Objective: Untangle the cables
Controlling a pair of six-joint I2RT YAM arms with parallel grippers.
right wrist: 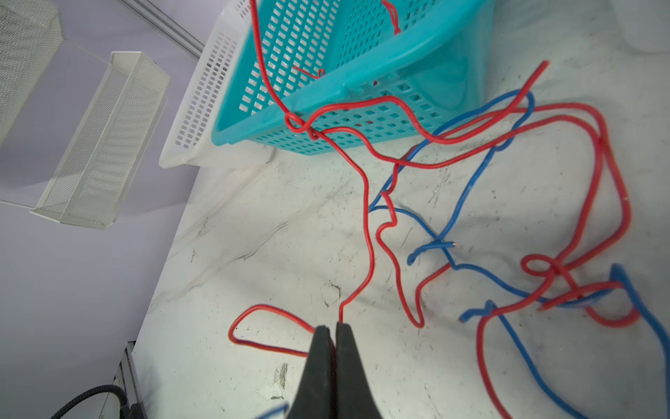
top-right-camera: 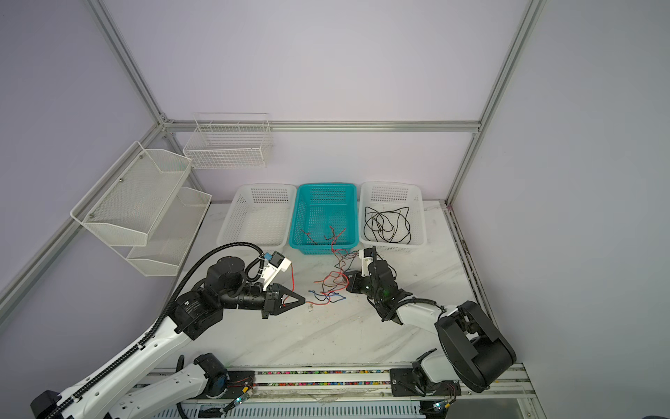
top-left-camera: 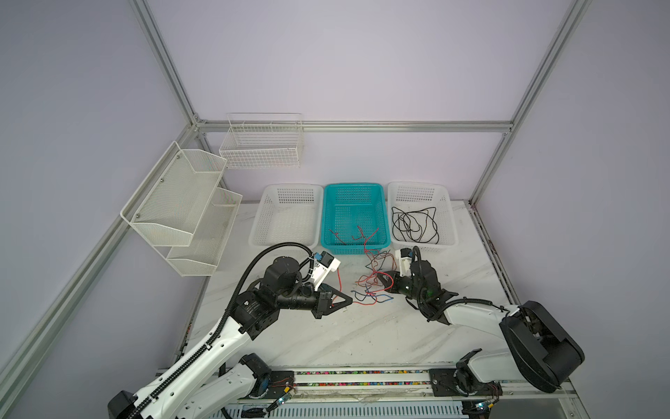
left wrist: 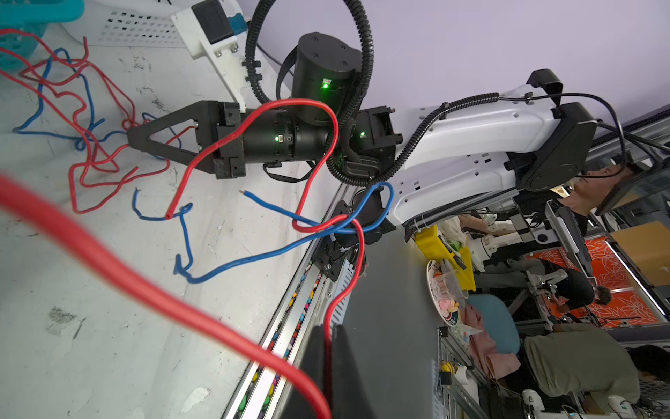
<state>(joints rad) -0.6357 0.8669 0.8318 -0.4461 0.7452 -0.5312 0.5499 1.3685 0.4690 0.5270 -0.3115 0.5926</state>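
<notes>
red cables tangle with blue cable, trailing over teal basket rim

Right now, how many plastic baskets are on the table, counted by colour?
White plastic baskets: 2
Teal plastic basket: 1
Total: 3

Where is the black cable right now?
In both top views the black cable lies coiled inside the right-hand white basket, immediately right of the teal basket, away from both arms.
</notes>
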